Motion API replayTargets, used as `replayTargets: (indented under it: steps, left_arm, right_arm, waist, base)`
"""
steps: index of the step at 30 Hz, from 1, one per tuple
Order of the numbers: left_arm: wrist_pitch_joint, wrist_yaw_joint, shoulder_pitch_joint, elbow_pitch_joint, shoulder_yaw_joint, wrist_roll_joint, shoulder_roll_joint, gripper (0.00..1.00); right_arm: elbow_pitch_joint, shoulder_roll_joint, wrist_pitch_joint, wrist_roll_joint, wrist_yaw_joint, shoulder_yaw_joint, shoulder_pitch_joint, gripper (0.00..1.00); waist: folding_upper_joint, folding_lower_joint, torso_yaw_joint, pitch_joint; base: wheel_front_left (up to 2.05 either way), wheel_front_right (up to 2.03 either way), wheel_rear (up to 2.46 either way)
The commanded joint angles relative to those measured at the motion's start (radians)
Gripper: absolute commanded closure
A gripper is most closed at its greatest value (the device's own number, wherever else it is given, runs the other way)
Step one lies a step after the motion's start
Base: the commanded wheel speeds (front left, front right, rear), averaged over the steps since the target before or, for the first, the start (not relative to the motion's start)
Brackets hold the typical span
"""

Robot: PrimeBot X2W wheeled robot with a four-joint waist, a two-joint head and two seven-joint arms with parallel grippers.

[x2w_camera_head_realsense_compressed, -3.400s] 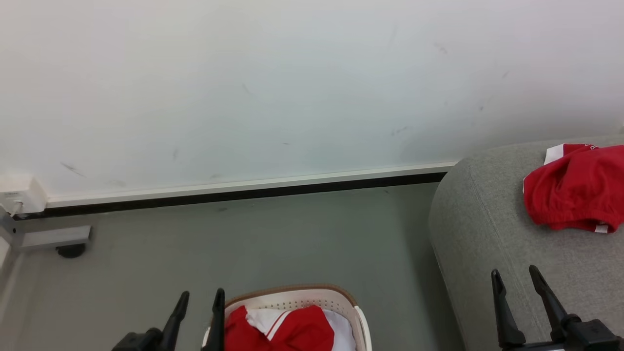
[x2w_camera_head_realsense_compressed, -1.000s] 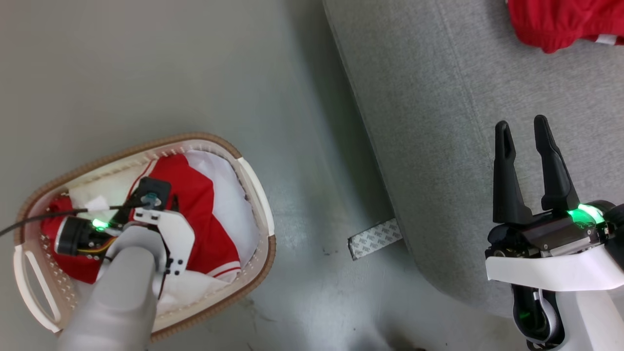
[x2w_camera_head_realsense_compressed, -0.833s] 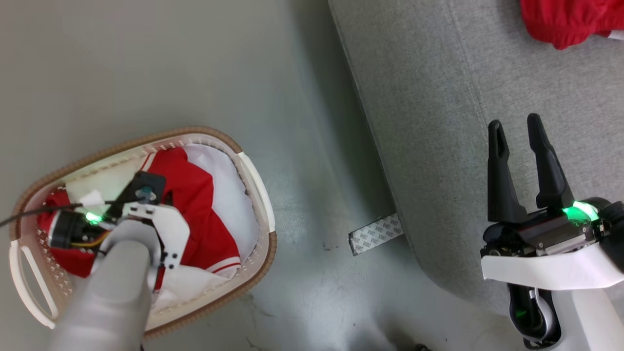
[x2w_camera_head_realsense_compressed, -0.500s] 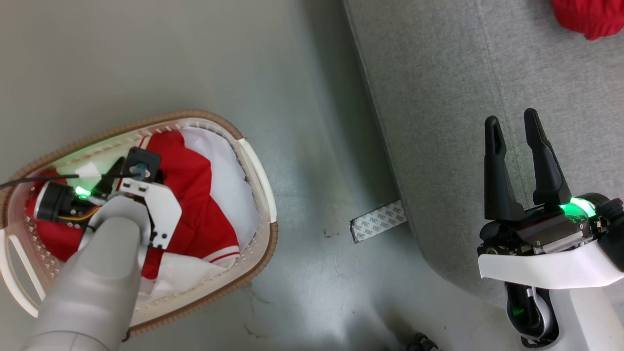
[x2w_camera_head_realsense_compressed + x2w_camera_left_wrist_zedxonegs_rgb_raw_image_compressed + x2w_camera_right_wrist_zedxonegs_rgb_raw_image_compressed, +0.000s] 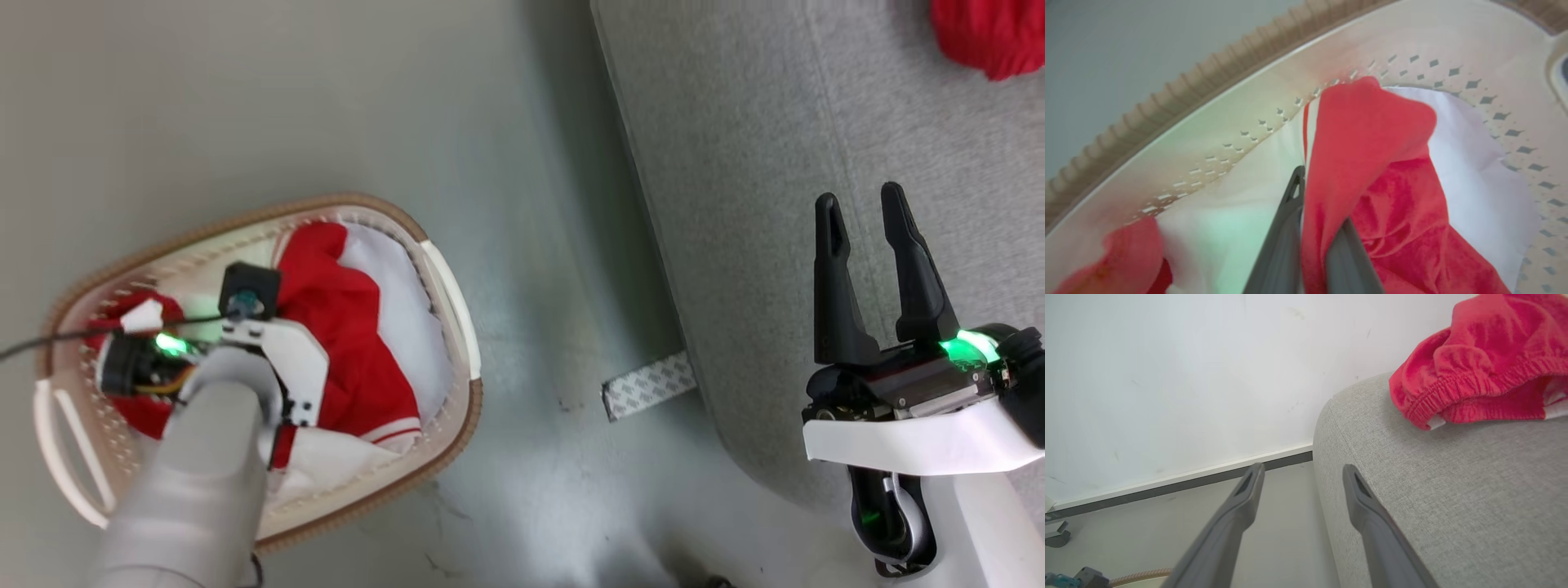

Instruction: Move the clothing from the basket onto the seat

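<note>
- Left forearm: smooth, rounded, pale grey shell
- Left wrist: white angular bracket with small dark screws, black camera block with a teal lens, thin black cable, small green light
- Right gripper: two long black tapering fingers, each slotted near the tip
- Right wrist: black housing, glowing green lamp, curved white shell

Bright red clothing with white panels and stripes, cream perforated basket with brown rim, light grey seat
</note>
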Motion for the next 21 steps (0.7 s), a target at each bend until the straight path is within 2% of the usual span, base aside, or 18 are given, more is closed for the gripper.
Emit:
replayTargets:
  steps: [1, 8, 21]
  left_arm:
    - [-0.022, -0.006, 0.027, 0.001, 0.013, -0.024, -0.005, 1.00]
    - [-0.060, -0.049, 0.135, -0.063, 0.071, -0.123, -0.060, 1.00]
    - [-0.059, -0.101, 0.365, -0.352, 0.116, -0.228, -0.112, 1.00]
  right_arm:
    - [0.011, -0.001, 0.000, -0.006, -0.002, -0.008, 0.010, 0.00]
    - [0.057, -0.001, 0.000, -0.049, -0.002, -0.041, 0.078, 0.00]
    - [0.134, -0.001, 0.000, -0.110, -0.002, -0.081, 0.274, 0.00]
  waist:
    - [0.0000, -0.0001, 0.026, -0.062]
    - [0.0000, -0.0001, 0.102, -0.271]
    - [0.0000, -0.0001, 0.244, -0.614]
  base:
    - [0.00, 0.00, 0.00]
    - [0.00, 0.00, 0.00]
    - [0.00, 0.00, 0.00]
